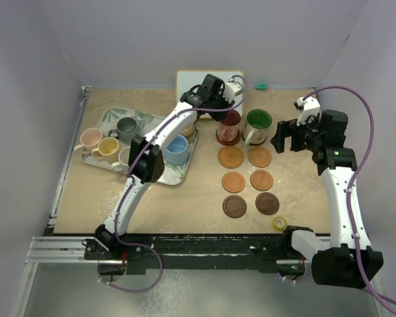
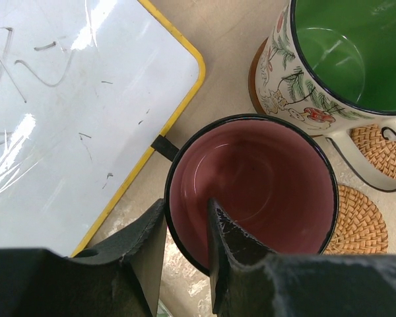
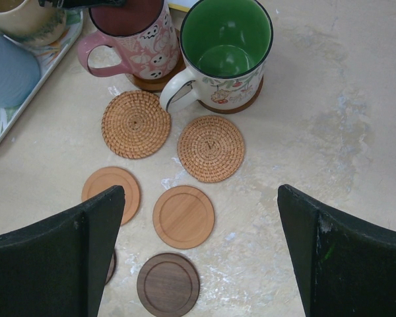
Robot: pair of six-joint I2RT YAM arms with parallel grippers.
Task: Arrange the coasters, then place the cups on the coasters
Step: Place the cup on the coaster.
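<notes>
Where the top view takes in the whole cell, a beige mottled tabletop (image 1: pixel 185 205) sits boxed in by plain pale lilac walls (image 1: pixel 185 33).

Near the table's far edge, about mid-width, the pink ghost-print ceramic mug (image 2: pixel 251 185) with a dark red inside stands on a dark wooden coaster (image 3: pixel 152 82). Just to its right, the white ceramic mug with green inside (image 1: pixel 258 122) stands on a brown coaster (image 3: pixel 244 105).

The left claw (image 2: pixel 185 208) comes down over the pink mug's rim, one finger inside, one outside, the wall between them. Its jaws are parted a little. A sliver of mug interior shows between the inner finger and the wall, so it is released, not pinching.

The right claw (image 3: pixel 199 191) is spread wide and empty. It hangs just right of the green-lined mug and touches nothing.

Six bare coasters run in two columns toward the near edge:
- two woven rattan discs (image 1: pixel 231 157)
- two orange wooden discs (image 1: pixel 233 181)
- two dark brown wooden discs (image 1: pixel 235 206)

Toward the left edge, a leaf-patterned tray (image 1: pixel 96 122) holds a grey mug (image 1: pixel 127 125), a pale pink mug (image 1: pixel 90 139), a yellow mug (image 1: pixel 108 146) and a blue mug (image 1: pixel 176 148).

A yellow-framed whiteboard (image 2: pixel 66 99) lies at the far edge, beside the pink ghost-print mug.
</notes>
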